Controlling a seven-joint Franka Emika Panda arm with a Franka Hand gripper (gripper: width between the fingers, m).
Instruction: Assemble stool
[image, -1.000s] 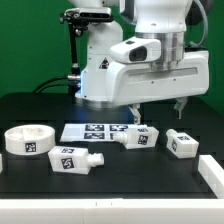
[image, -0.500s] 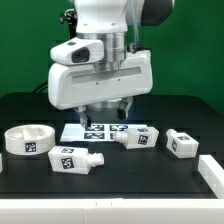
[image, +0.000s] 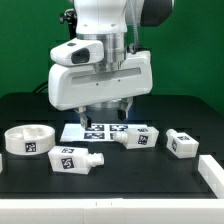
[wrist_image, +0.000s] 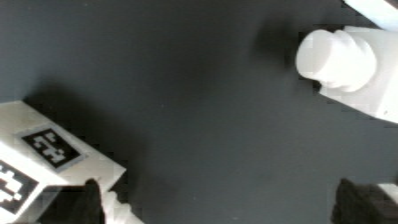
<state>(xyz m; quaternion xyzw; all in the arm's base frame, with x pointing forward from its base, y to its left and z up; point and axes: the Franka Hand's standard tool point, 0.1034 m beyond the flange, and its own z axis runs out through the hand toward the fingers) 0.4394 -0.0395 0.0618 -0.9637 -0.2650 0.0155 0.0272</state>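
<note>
Claw (image: 107, 112) hangs with its jaws spread wide and nothing between them, above the middle of the table (image: 120, 185) and just in front of the marker board (image: 72, 130), touching no part. Nearest, by the table's front edge, the first leg (image: 66, 157) lies on its side, its short peg pointing toward the exterior view's right. Behind it, toward the table edge on the exterior view's left, rests the round seat (image: 28, 138), seemingly with its hollow side up. Further in, the second leg (image: 137, 137) lies at the marker board's corner, touching or just beside it, I cannot tell which. The third leg (image: 182, 143) lies apart toward the exterior view's right. None is joined. The parts look like stiff moulded plastic, probably light, smooth enough to slip, and not fragile. A leg's flat opposite faces look the safest hold, pinched mid-length clear of the peg. The seat seems too wide to span, so its rim wall is the likelier hold
</note>
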